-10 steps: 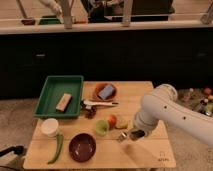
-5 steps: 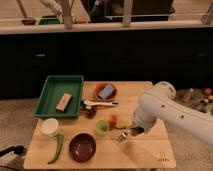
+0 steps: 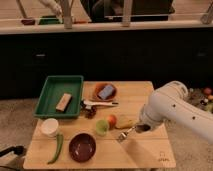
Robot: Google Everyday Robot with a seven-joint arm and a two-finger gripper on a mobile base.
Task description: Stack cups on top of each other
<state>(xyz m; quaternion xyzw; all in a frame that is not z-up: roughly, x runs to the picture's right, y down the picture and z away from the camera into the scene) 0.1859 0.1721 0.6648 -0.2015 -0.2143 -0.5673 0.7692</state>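
Wooden worktop [image 3: 145,150] fills the lower half of the single camera view, in front of a dark counter front.

Taking the worktop as a clock face:
- At ten o'clock lies a green tray [image 3: 50,97] with a brown block [image 3: 63,101] inside it.
- At twelve o'clock is an orange plate [image 3: 98,95] carrying a blue thing [image 3: 106,92]. Just below the plate lies a pale utensil [image 3: 100,104], pointing toward three o'clock.
- A small dark bunch of grapes sits by the tray's near right corner.
- The light-green cup [image 3: 102,127] stands upright near the centre, well apart from the grapes.
- An orange ball [image 3: 112,120] is just beside the cup at its two o'clock, with a yellow item [image 3: 124,121] next to the ball.
- At eight o'clock stands a white round container [image 3: 49,127].
- A green pod [image 3: 56,148] lies at seven o'clock.
- A dark red bowl [image 3: 82,147] is at six o'clock.

The white arm [image 3: 172,107] reaches in from three o'clock. Its pincer [image 3: 122,135] hangs well above the worktop at the green cup's three o'clock, near it but not touching. Whether the pincer is wide or narrow cannot be told.
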